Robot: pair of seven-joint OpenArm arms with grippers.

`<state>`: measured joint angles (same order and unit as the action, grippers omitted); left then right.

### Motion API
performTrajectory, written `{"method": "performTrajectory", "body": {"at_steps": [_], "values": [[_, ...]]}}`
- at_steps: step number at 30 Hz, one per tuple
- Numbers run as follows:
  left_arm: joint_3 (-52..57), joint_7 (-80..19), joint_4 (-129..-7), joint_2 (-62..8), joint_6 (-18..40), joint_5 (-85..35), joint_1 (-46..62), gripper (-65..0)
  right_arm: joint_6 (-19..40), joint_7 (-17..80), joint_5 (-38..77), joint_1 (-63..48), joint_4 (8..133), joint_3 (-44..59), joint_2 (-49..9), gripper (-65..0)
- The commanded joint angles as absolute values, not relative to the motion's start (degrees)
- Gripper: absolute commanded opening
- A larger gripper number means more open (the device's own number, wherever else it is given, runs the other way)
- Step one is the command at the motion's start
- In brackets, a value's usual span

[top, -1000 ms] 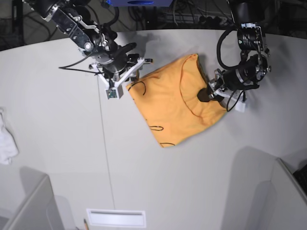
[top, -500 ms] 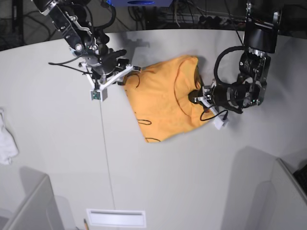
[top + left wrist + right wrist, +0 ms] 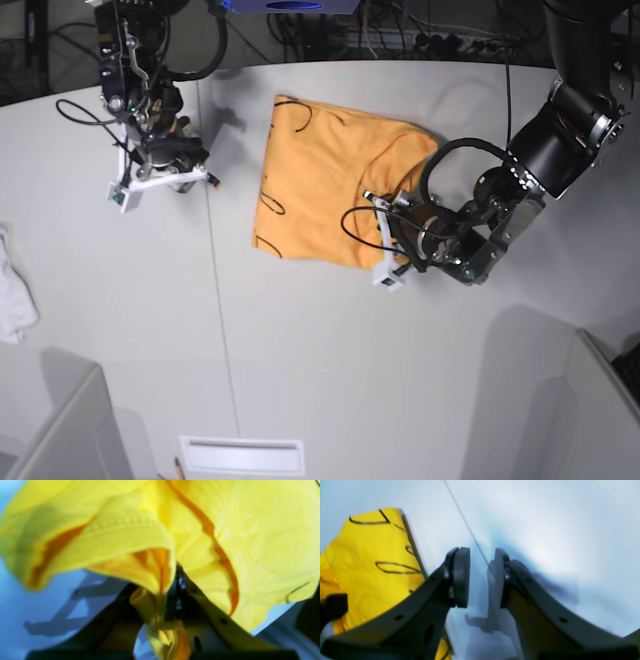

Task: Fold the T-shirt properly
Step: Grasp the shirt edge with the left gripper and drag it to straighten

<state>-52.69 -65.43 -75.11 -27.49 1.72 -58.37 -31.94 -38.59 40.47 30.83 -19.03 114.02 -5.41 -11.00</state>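
Base view: the light-orange cotton T-shirt (image 3: 335,190) with thin black line marks lies folded on the pale grey table (image 3: 300,360), near its far middle. The left gripper (image 3: 392,232) sits at the shirt's near right edge; the right gripper (image 3: 165,172) hangs over bare table, well left of the shirt. A small white cloth (image 3: 14,290) lies at the far left edge

Left wrist view: the left gripper (image 3: 172,597) is pressed together, pinching a bunched fold of the T-shirt (image 3: 225,530)

Right wrist view: the right gripper (image 3: 482,580) is spread and holds nothing, the T-shirt (image 3: 370,562) to its left
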Motion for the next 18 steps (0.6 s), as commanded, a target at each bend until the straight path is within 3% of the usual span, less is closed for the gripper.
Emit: {"method": "performTrajectory", "body": {"at_steps": [1,8,14,18], "values": [[-54.73,-65.8,-75.74,-27.91,1.98,-58.24,-34.51,-65.0,-38.46,39.69,30.64,-19.21,114.95,-4.09,-11.12,-48.9],[-64.4,-61.23,-80.31,-26.15,15.96,-36.79,-37.23,-65.0,-38.46,39.34,30.64,-23.16,115.12,0.22,-10.33,-48.9],[-62.46,-55.16,-79.69,-22.81,30.29,-19.91,-34.59,-65.0,-38.46,31.69,30.55,-28.18,115.12,0.31,-10.33,-48.9],[-62.29,-54.99,-79.25,-19.3,34.59,-13.41,-32.92,-65.0,-38.46,30.81,30.55,-29.85,115.12,0.31,-10.33,-48.9]]}}
